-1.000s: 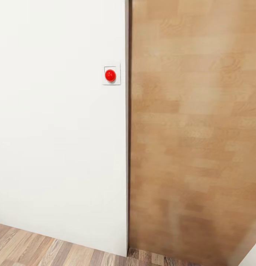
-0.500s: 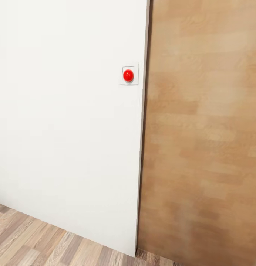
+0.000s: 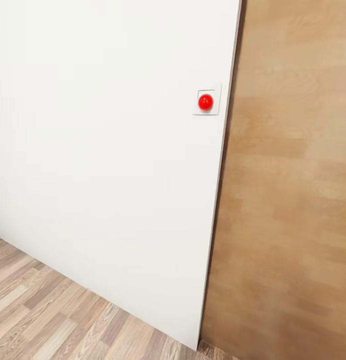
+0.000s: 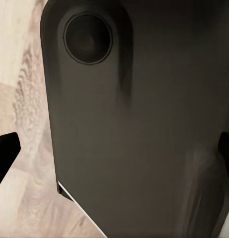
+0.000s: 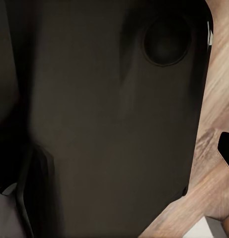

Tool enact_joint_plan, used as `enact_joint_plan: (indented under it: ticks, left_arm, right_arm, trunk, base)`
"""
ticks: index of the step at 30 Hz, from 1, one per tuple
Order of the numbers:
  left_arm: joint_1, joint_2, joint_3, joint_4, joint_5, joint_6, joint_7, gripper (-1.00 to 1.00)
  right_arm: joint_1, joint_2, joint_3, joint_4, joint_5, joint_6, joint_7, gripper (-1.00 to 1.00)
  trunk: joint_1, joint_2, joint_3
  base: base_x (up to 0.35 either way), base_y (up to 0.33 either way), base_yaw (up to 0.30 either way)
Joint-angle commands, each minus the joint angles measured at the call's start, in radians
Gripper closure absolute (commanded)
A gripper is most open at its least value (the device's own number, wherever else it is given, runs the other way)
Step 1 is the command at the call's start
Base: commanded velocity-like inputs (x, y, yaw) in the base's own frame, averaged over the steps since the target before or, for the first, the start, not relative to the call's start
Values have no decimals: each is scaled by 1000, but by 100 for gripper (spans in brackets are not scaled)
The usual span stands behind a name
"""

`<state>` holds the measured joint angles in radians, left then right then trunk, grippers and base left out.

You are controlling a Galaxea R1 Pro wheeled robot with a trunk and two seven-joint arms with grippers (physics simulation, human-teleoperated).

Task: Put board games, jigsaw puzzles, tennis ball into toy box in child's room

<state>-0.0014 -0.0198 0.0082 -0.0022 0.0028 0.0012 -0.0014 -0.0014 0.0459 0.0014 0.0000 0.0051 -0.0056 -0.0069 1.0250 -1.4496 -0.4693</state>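
white wall (image 3: 103, 165) with its red knob (image 3: 205, 102) has slid rightward across the head view, so the robot is turning, in transit. toys and toy box aren't visible; whether the fingers are open, i cannot tell.

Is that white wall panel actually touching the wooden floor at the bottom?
Touching. In the head view, the white wall runs straight down onto the wood-plank floor, and their edges meet along one line with no gap.
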Motion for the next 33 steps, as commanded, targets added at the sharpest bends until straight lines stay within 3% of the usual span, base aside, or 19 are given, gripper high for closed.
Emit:
enact_joint_plan:
  ticks: [1, 20, 33]
  left_arm:
    - [0, 0, 1, 0, 0, 0, 0, -100]
    - [0, 0, 0, 0, 0, 0, 0, -100]
    - [0, 0, -1, 0, 0, -2, 0, -100]
  right_arm:
    - [0, 0, 0, 0, 1, -1, -1, -100]
    - [0, 0, 2, 0, 1, -1, -1, -100]
    - [0, 0, 2, 0, 1, -1, -1, -100]
  trunk:
    - [0, 0, -1]
    - [0, 0, -1]
    - [-50, 91, 40]
  base:
    - [0, 0, 278]
    - [0, 0, 278]
    - [0, 0, 278]
